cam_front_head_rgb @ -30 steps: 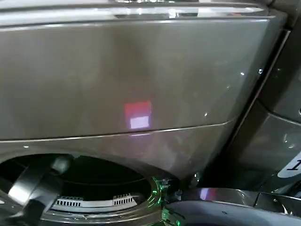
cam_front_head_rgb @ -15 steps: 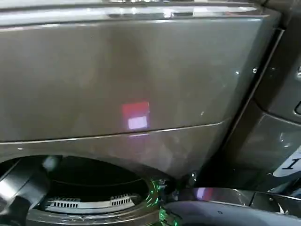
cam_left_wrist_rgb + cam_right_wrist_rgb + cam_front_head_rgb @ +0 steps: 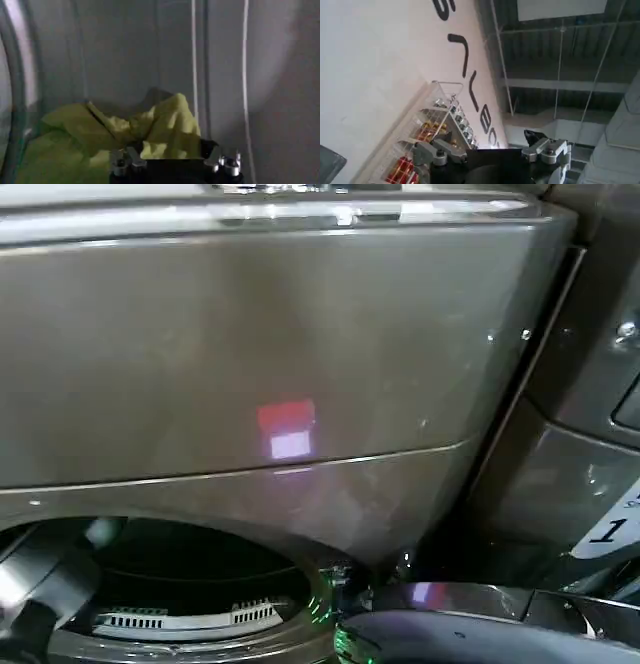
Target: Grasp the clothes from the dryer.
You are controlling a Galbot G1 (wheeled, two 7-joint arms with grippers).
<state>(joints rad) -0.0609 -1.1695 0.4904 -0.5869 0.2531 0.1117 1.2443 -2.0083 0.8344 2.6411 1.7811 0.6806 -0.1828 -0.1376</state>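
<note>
The dryer (image 3: pixel 250 344) is the bronze-grey machine in front of me, its round porthole (image 3: pixel 190 569) open at the lower left of the head view. My left arm (image 3: pixel 40 584) reaches into that porthole. Inside the drum (image 3: pixel 125 55), the clothes (image 3: pixel 165 125) lie as a crumpled lime bundle on the drum floor. My left gripper (image 3: pixel 170 152) is open right at the bundle, and a raised fold of fabric sits between its fingers (image 3: pixel 122 161). My right gripper (image 3: pixel 477 145) is open and empty, held away from the dryer and pointing up at a wall and ceiling.
The dryer's silver-rimmed dark glass door (image 3: pixel 470 624) hangs open at the lower right. A like machine (image 3: pixel 590 424) stands to the right, with a white "1" sticker (image 3: pixel 605 529) near it. The right wrist view shows a wire rack of cans (image 3: pixel 427 132) by a lettered wall.
The head view has drifted, so the dryer front sits a little further left. My left arm has shifted left and lower in the porthole.
</note>
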